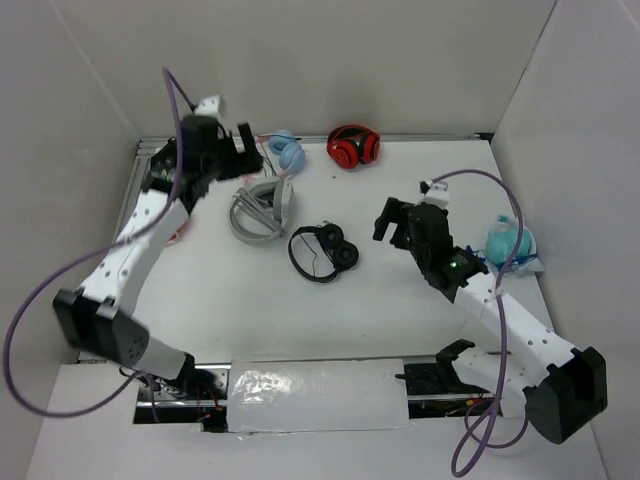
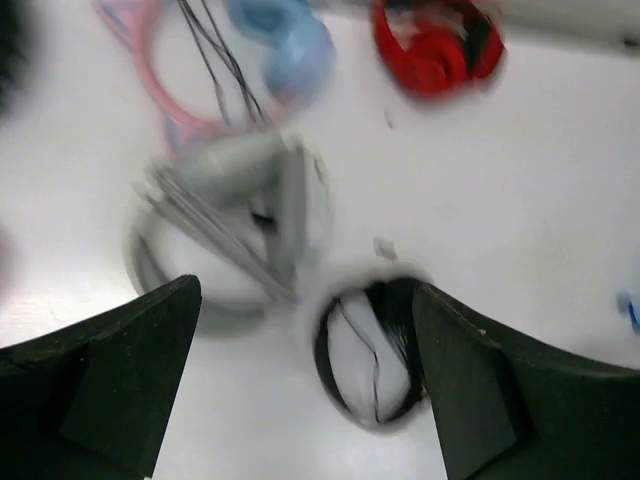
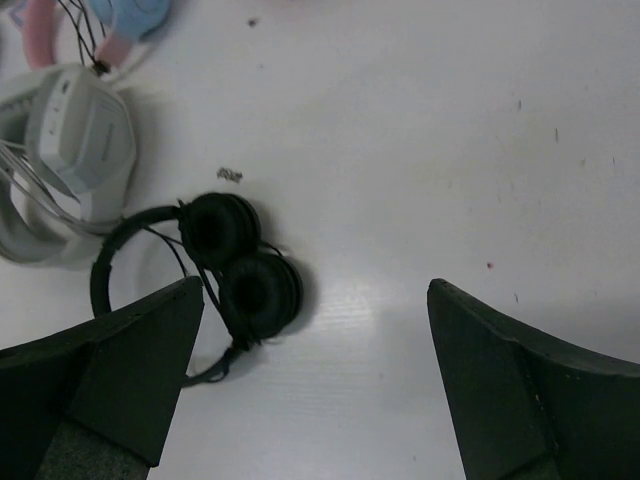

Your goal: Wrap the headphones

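The headphones with a pink headband and light-blue ear cups (image 1: 284,150) lie at the back of the table, just left of centre, with a thin dark cable beside them. In the blurred left wrist view the pink band (image 2: 150,75), a blue cup (image 2: 285,40) and the cable show at the top. In the right wrist view a blue cup (image 3: 135,14), part of the pink band and the cable show at the top left. My left gripper (image 1: 248,146) is open and empty just left of them, above the table. My right gripper (image 1: 392,222) is open and empty at mid-right, well away from them.
Red headphones (image 1: 352,147) lie at the back centre. Grey headphones (image 1: 262,208) lie just in front of the pink pair, and a small black pair (image 1: 322,250) lies mid-table. A teal object (image 1: 510,240) sits at the right edge. White walls enclose the table.
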